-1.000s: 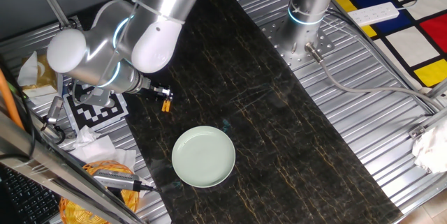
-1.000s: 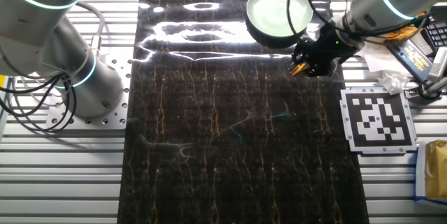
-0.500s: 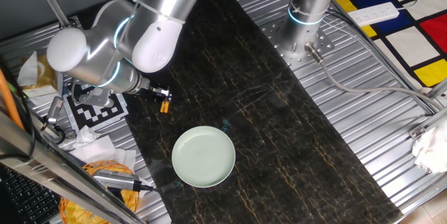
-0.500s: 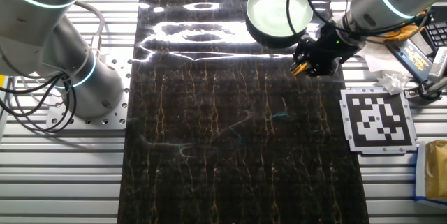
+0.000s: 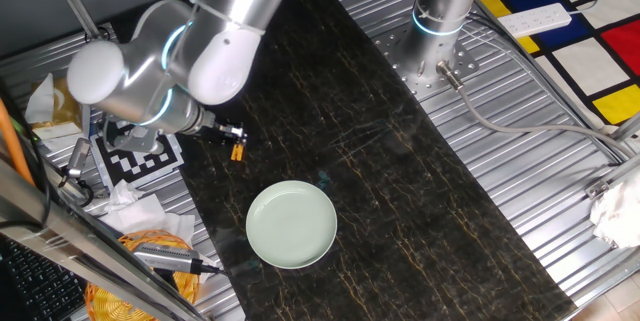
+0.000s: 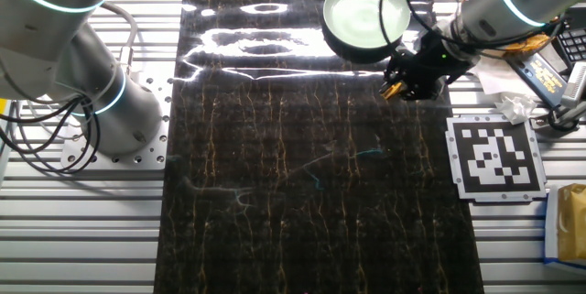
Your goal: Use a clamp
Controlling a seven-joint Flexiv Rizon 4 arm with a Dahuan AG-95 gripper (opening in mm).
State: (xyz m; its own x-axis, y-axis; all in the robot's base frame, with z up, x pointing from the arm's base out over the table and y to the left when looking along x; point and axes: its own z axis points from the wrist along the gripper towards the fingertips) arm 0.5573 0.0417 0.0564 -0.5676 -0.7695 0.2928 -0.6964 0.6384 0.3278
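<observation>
Landmark: pale green plate [image 5: 291, 224], set empty on the dark marbled mat [image 5: 400, 181]; all places below are given relative to it.
Clamp: small orange-yellow clip [image 5: 238, 150] [image 6: 391, 89], held just off the plate's rim on the side toward the checkered marker board [image 5: 140, 156]; not touching the plate.
Clamp height: cannot be told whether it is lifted slightly clear of the mat or resting on it.
Gripper: black two-finger gripper [image 5: 233, 138] [image 6: 399, 79], clenched on the clamp, the orange body being seen at its tip in both views.
Grip, judged purpose: the clamp is presumably held by its handle end so that the prongs can be squeezed apart; which end is gripped cannot be made out at this size.
Arm posture: wrist is brought in low and sideways from the marker-board side of the plate, judged to leave the clip's free end pointing out toward the plate.
Plate, judged purpose: likely placed as the thing to be clipped, its thin rim being within near reach of the clamp.
Task stage, judged: clamp in hand, not yet applied to anything.
Risk, judged: a tiny clip may twist or slip in the fingers when pressed.
</observation>
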